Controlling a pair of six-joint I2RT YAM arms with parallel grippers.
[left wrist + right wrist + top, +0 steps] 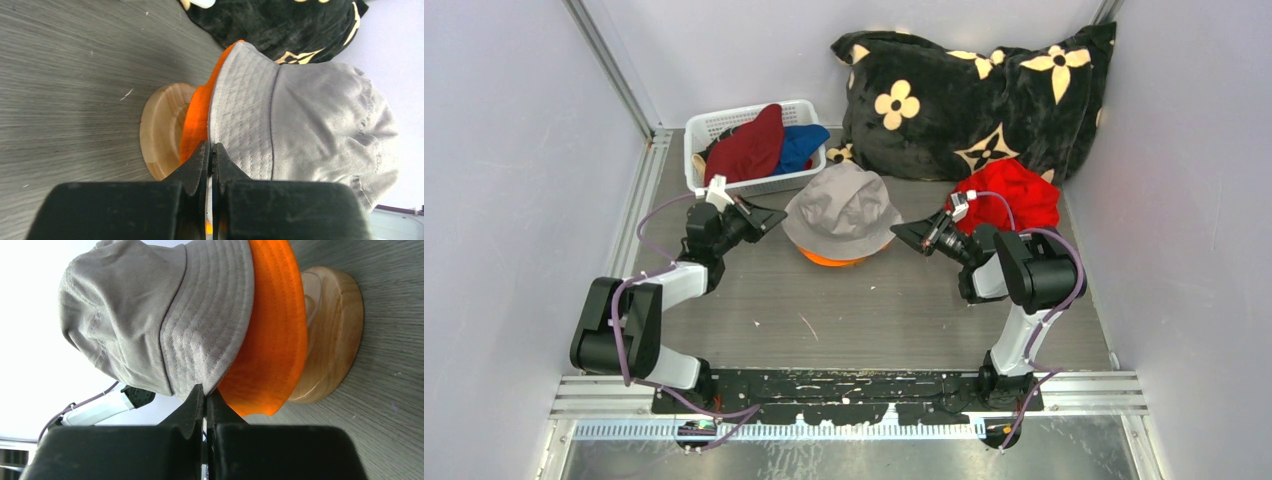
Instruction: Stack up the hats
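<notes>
— Top external is showing the grey bucket hat (842,205) sitting between the two grippers, over the orange bucket hat (829,258) on the wooden stand (160,130). What is the left gripper (774,215) doing?
— It is lying clenched right at the brim in front of it. Left wrist is showing its fingers (195,170) pressed together where the grey brim is meeting the orange one, a sliver of cloth peeking between them. I am reading it as pinching the grey brim, though I cannot rule out both layers.
— And the right gripper (902,233)?
— Clamped too, its tips biting the grey brim's edge on the opposite side, the orange brim lying just beneath them.
— How is the hat going to behave?
— It is looking light, soft and floppy; the brim is drooping and the crown is creasing. I am expecting it to sag wherever it is unsupported, so taking the stitched brim at two opposite spots is seeming the sound choice.
— How are the arms standing?
— Both are reaching low and inward over the desk (824,320), elbows bent outward. The grippers are roughly level and pointing at each other across the hat, wrists rolled so one finger is lying above the brim and one below.
</notes>
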